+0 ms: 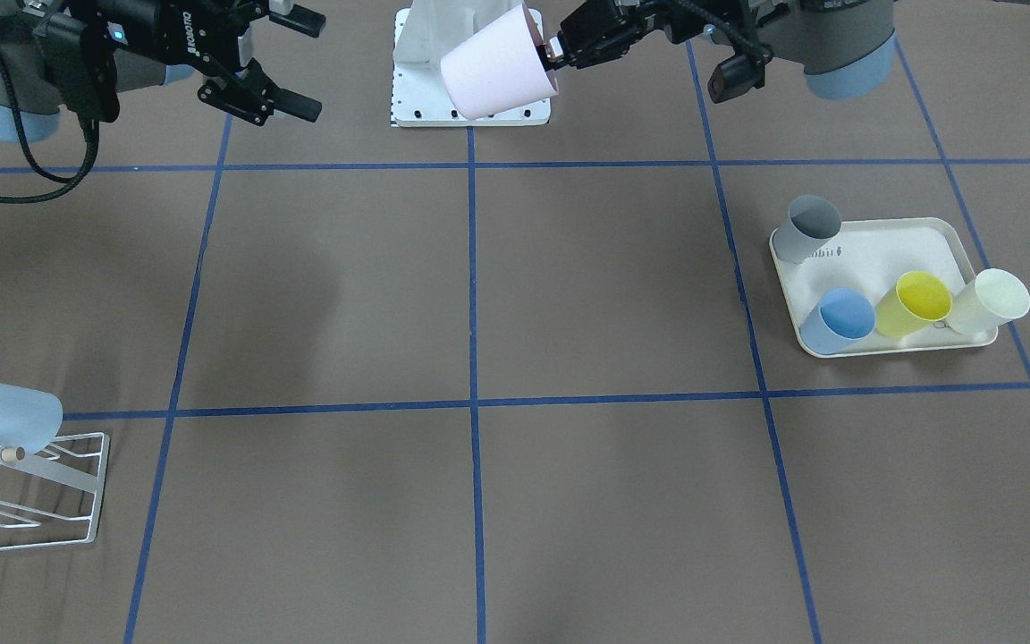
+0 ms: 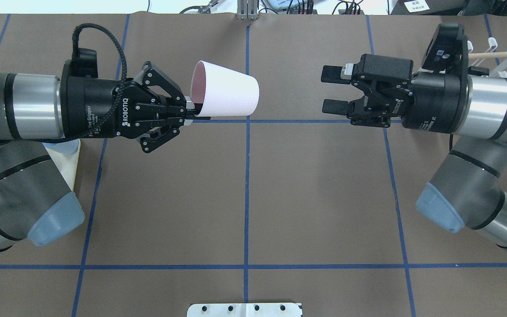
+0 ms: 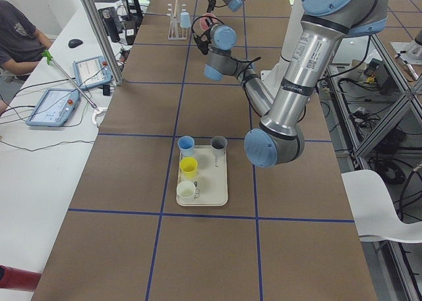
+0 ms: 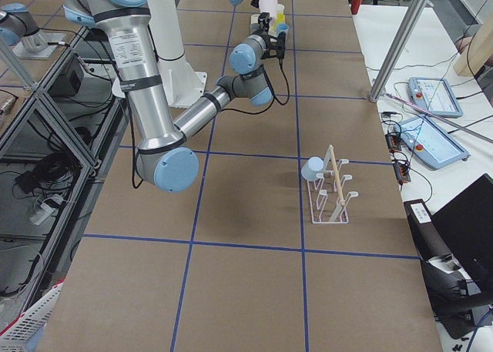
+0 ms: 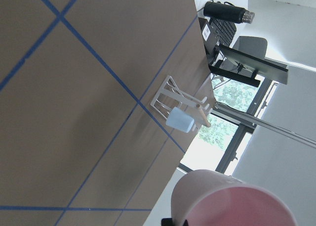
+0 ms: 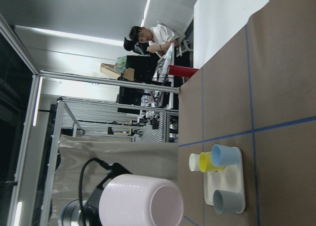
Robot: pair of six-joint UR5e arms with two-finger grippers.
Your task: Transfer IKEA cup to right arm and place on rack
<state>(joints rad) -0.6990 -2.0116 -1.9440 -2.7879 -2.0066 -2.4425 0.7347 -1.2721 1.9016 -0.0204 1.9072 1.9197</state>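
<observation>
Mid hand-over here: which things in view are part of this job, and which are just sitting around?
In the job: pink cup, gripped at its rim by the left end effector; open right end effector facing it; white wire rack.
Just lying about: light-blue cup on the rack; cream tray with grey cup, blue cup, yellow cup, pale cup.

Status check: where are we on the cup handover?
Left gripper shut on rim of pink cup, base pointing at right gripper. Right gripper open, clear of cup. Nothing between them; rack holds one blue cup.
</observation>
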